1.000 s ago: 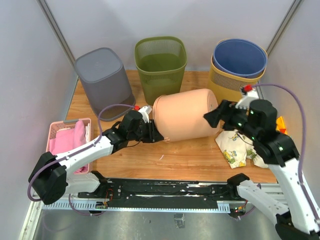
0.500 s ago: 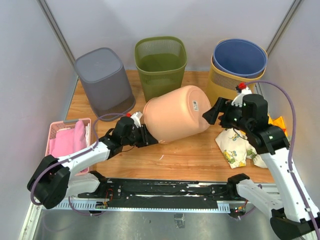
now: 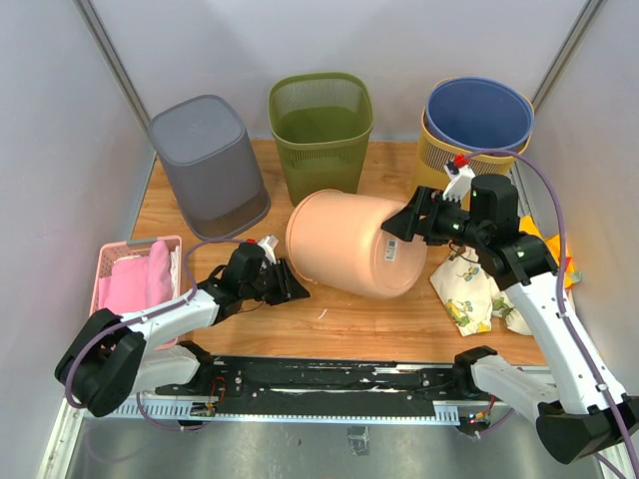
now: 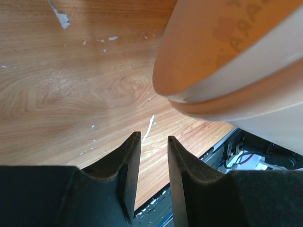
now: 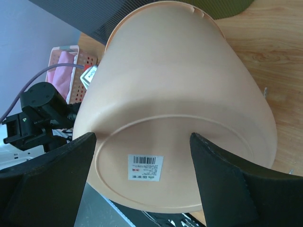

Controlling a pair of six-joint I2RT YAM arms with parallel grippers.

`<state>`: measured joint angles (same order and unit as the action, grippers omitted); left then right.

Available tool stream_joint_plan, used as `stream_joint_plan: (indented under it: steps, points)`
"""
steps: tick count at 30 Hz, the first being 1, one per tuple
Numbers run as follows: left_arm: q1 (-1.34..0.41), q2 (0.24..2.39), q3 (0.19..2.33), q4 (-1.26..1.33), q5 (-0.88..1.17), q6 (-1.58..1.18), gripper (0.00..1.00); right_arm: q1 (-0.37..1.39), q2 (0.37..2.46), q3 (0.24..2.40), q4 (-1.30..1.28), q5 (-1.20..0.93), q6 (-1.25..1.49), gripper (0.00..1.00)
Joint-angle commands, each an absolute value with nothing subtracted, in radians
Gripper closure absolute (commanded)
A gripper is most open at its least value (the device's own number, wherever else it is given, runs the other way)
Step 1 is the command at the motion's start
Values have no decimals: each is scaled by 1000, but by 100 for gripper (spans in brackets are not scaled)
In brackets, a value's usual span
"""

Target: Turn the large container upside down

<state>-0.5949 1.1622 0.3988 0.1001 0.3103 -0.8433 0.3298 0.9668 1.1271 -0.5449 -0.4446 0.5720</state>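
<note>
The peach bin (image 3: 344, 242) lies tilted mid-desk (image 3: 389, 317), its base facing the right tool (image 3: 407, 226), which is spread wide just beside it, while the left tool (image 4: 154, 139), narrowly parted and empty, sits under the rim.

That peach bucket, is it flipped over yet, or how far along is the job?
Partly done: the peach bucket is off its base and tilted, with its labelled bottom facing up and sideways and its rim low by the table. In hand: the right gripper, open, sits at the bottom; the left gripper, slightly open and empty, is by the rim. Left: tipping it until the rim lies flat.
</note>
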Motion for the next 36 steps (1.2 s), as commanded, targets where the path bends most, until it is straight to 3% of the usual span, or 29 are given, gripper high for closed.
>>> stream_joint_plan:
  steps: [1,13,16,20,23,28,36]
  points:
    - [-575,1148,381,121,305,-861,66,333,966,1188,-547,-443,517,18]
    - [-568,1146,405,89,311,-832,62,376,981,1104,-431,-495,617,18]
    - [-568,1126,450,0,296,-789,52,375,963,1108,-482,-410,596,18]
    - [-568,1035,553,-213,210,-708,26,363,916,1102,-590,-250,583,17]
    - [-568,958,654,-381,118,-636,14,333,866,1072,-633,-185,599,17]
    - [-568,910,848,-509,42,-505,7,287,803,996,-642,-190,653,17]
    - [-568,958,993,-326,-2,-283,6,278,789,946,-625,-251,729,16]
